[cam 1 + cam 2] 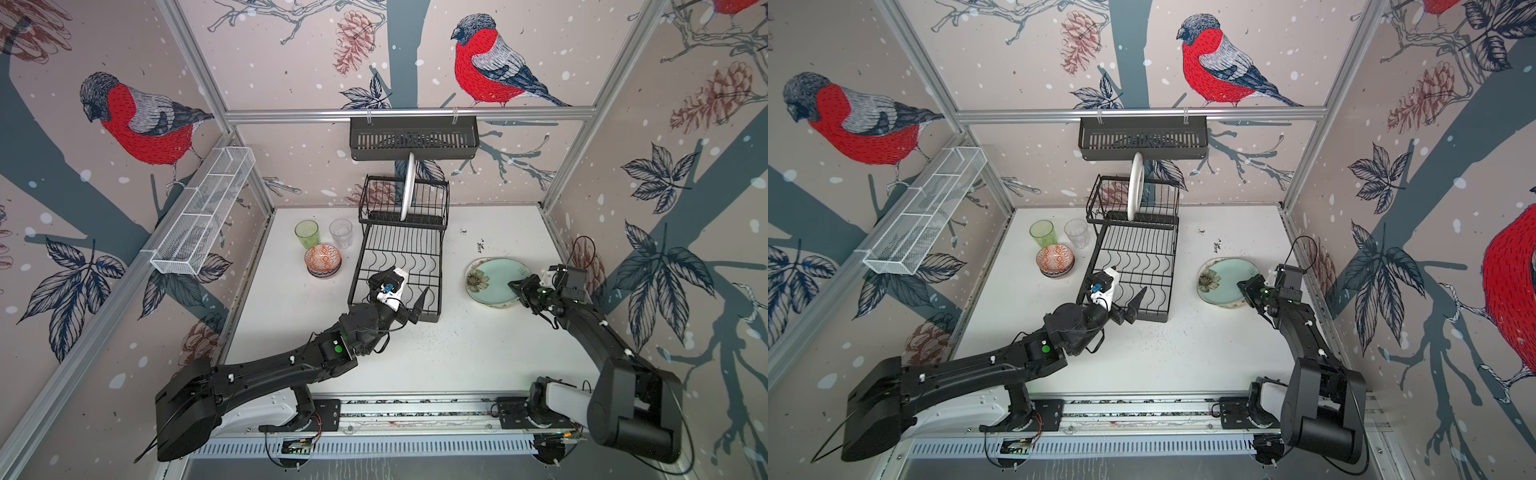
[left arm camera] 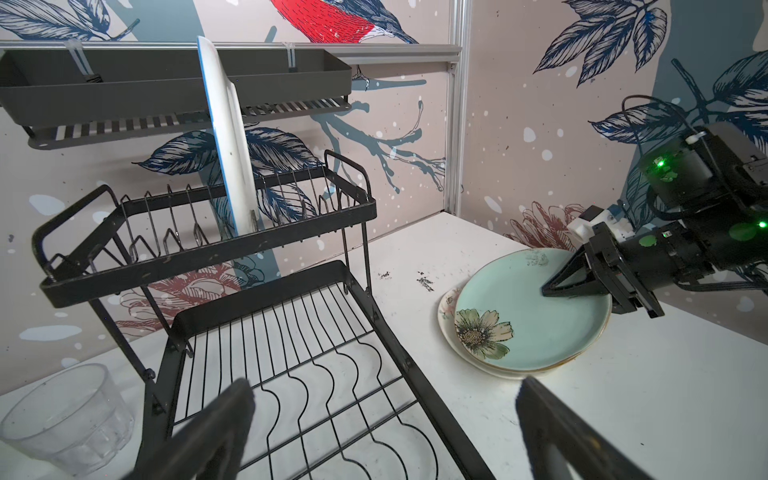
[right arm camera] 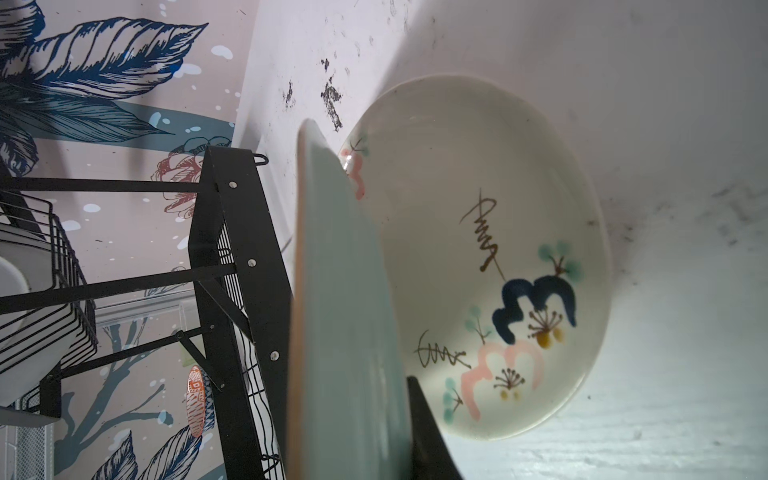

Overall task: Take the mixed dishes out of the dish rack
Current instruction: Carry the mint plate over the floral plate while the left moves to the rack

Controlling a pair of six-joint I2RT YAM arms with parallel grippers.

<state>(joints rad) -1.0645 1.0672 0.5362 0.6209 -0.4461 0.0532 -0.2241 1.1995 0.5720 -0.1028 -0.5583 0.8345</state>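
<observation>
Your right gripper [image 1: 517, 287] is clamped on the rim of the pale mint plate [image 1: 494, 277]. That plate sits tilted over a cream painted plate [image 3: 478, 249], which lies flat on the table [image 1: 436, 357] to the right of the dish rack [image 2: 199, 254]. Your left gripper [image 1: 1130, 306] hangs above the front of the rack's lower grid, jaws spread wide and holding nothing. One white plate [image 1: 408, 187] stands upright in the upper tier's slots (edge-on in both top views). Left of the rack, the green tumbler [image 1: 307, 234], the clear tumbler [image 1: 340, 232] and the stacked bowls [image 1: 323, 259] stand on the table.
</observation>
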